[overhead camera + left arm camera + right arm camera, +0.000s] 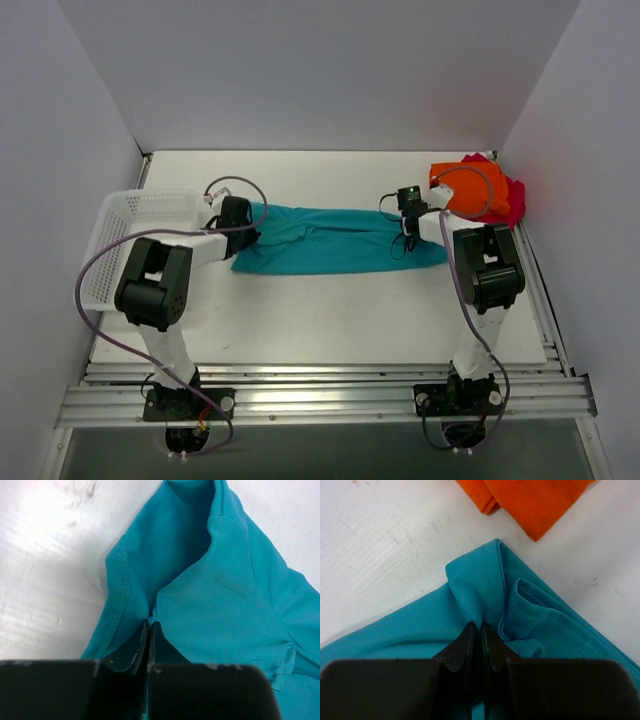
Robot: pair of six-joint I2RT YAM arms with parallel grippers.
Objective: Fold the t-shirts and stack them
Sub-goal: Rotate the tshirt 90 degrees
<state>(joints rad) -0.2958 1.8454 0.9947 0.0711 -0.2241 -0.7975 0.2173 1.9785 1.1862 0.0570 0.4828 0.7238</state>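
Observation:
The teal-blue t-shirt lies stretched in a long band across the middle of the table. My left gripper is shut on its left end; in the left wrist view the fingers pinch a fold of the teal cloth. My right gripper is shut on its right end, pinching a hemmed corner. The orange t-shirt lies folded at the far right on the magenta-pink t-shirt. The orange t-shirt also shows at the top of the right wrist view.
A white plastic mesh basket stands at the left edge of the table beside my left arm. White walls close in the table at the back and both sides. An aluminium rail runs along the near edge.

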